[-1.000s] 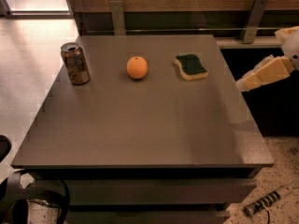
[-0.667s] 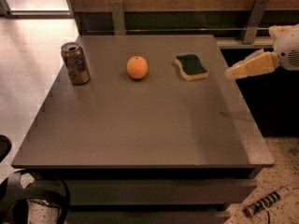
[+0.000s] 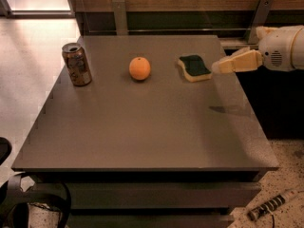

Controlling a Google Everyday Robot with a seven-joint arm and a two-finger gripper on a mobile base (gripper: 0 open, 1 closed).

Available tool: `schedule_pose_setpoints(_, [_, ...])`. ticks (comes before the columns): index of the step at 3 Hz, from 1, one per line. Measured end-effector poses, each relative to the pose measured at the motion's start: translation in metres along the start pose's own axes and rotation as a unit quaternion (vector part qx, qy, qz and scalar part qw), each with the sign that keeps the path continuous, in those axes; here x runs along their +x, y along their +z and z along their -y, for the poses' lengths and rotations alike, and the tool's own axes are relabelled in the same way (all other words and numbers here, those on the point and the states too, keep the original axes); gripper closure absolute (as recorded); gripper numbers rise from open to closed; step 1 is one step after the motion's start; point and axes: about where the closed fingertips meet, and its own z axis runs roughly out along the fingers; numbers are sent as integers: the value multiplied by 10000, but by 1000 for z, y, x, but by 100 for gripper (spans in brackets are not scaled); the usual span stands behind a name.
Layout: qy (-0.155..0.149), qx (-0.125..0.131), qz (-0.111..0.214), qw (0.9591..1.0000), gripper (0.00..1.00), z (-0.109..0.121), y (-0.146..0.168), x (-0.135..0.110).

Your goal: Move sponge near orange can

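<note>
**Gripper beside the sponge at the counter's right rear**

The sponge (image 3: 194,67) lies flat on the grey counter (image 3: 142,132), towards the back right. Its dark green scrubbing face is up and its pale yellow wavy edge shows along the front and left side. The gripper (image 3: 222,65) reaches in from the right edge of the view, tan-coloured and pointing left. Its tip is just beside the sponge's right end, with a narrow gap between them. It hangs above the counter and casts a small shadow on the surface nearer the camera. It has hold of nothing, and from this angle I cannot tell how far it is open. Behind it sits the white rounded housing of the arm (image 3: 282,47).

The orange can (image 3: 77,64) stands upright near the counter's left rear edge, well apart from the sponge. An orange (image 3: 139,68) rests on the counter between the two, somewhat closer to the sponge than to the can. The three things sit roughly in a row across the back of the counter.
</note>
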Motion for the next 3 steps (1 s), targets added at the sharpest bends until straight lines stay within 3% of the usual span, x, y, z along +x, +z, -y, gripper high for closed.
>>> schedule_pose_setpoints(2, [174,-66,248,9995,0,5,37,12])
schedule_pose_setpoints(3, [484,-254,516,9972,0,-2,75,30])
